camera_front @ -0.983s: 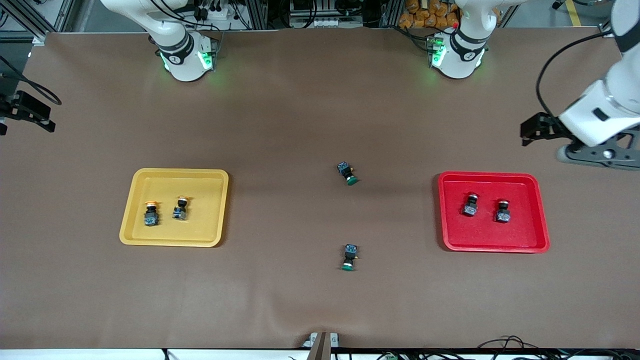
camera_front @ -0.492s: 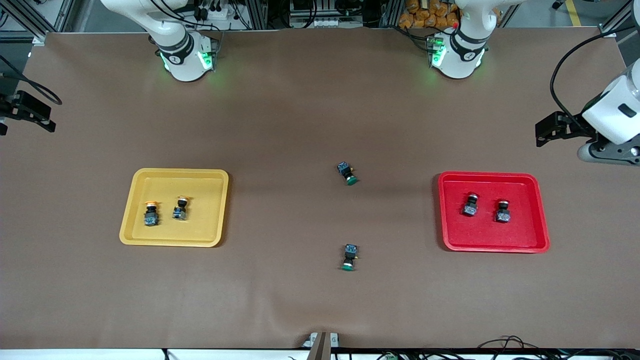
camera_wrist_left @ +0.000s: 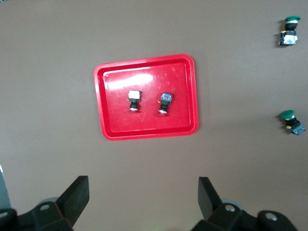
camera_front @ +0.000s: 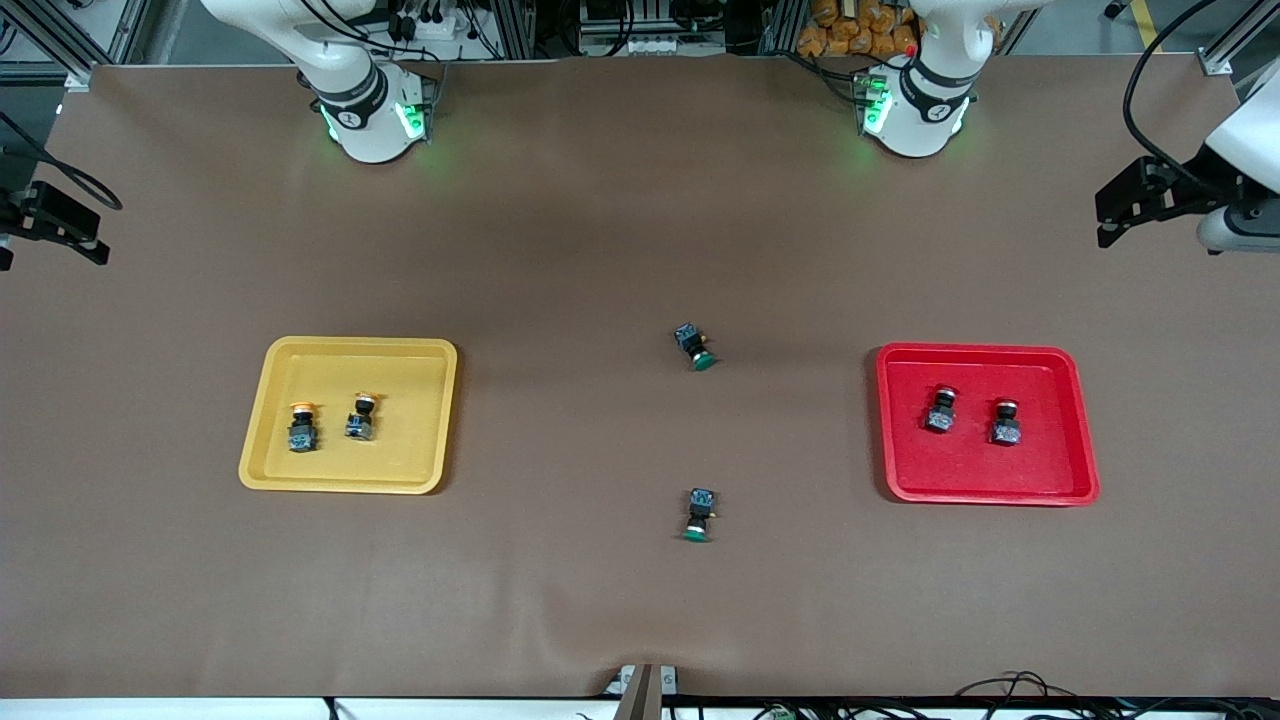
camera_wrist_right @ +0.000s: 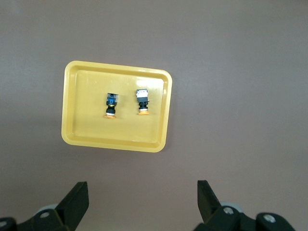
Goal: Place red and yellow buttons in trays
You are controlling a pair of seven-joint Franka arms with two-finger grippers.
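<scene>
The yellow tray (camera_front: 405, 385) lies toward the right arm's end of the table and holds two yellow buttons (camera_front: 301, 427) (camera_front: 361, 417). The right wrist view shows the yellow tray (camera_wrist_right: 84, 137) with both buttons (camera_wrist_right: 111, 104) (camera_wrist_right: 142, 101). The red tray (camera_front: 1050, 465) lies toward the left arm's end and holds two red buttons (camera_front: 939, 410) (camera_front: 1006, 422). It also shows in the left wrist view (camera_wrist_left: 144, 129) with both buttons (camera_wrist_left: 134, 99) (camera_wrist_left: 165, 102). My left gripper (camera_wrist_left: 143, 185) is open and empty, high over bare table beside the red tray. My right gripper (camera_wrist_right: 141, 187) is open and empty, high beside the yellow tray.
Two green-capped switches lie on the brown table between the trays, one (camera_front: 694, 346) farther from the front camera, one (camera_front: 700, 514) nearer. Both show in the left wrist view (camera_wrist_left: 288, 31) (camera_wrist_left: 290, 121). The arms' bases (camera_front: 375, 110) (camera_front: 915, 105) stand along the table's back edge.
My left arm has risen a little higher over the table, with hardly any sideways movement. The right arm, trays and switches have not moved.
</scene>
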